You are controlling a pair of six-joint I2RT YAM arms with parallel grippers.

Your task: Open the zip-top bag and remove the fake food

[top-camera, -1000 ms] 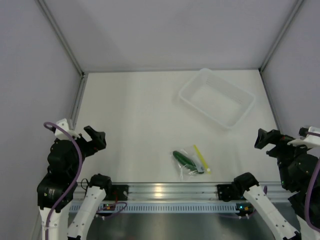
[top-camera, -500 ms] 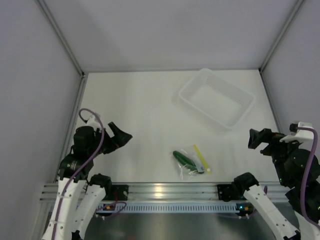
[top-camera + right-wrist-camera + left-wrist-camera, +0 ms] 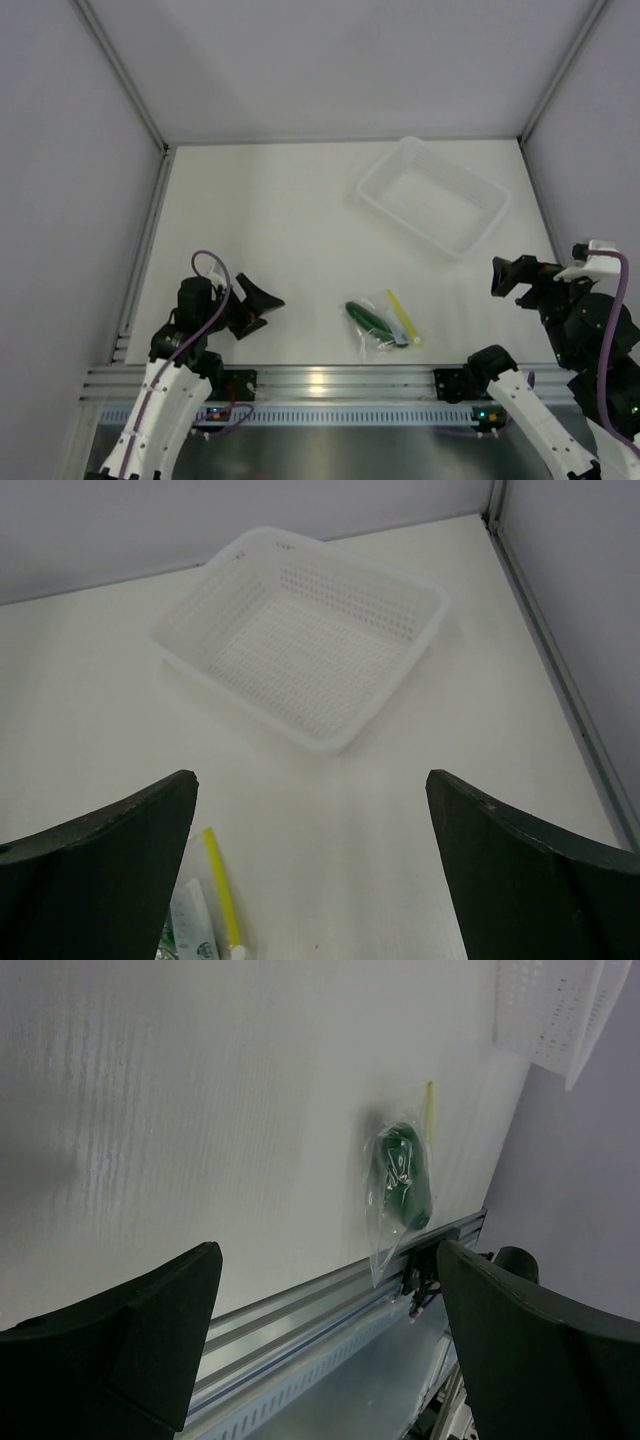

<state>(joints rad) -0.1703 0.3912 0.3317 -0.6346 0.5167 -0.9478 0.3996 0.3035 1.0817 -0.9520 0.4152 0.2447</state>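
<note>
Left gripper (image 3: 266, 309), low over the table (image 3: 270, 210) and to the left of the zip-top bag (image 3: 385, 325), has its fingers (image 3: 150, 1330) spread wide, holding and touching nothing. Right gripper (image 3: 503, 277), raised near the right edge, is likewise spread wide and empty. The bag lies flat by the front rail between the arms, with the fake food (image 3: 366, 315) inside. A white bin (image 3: 433, 195) sits behind.
</note>
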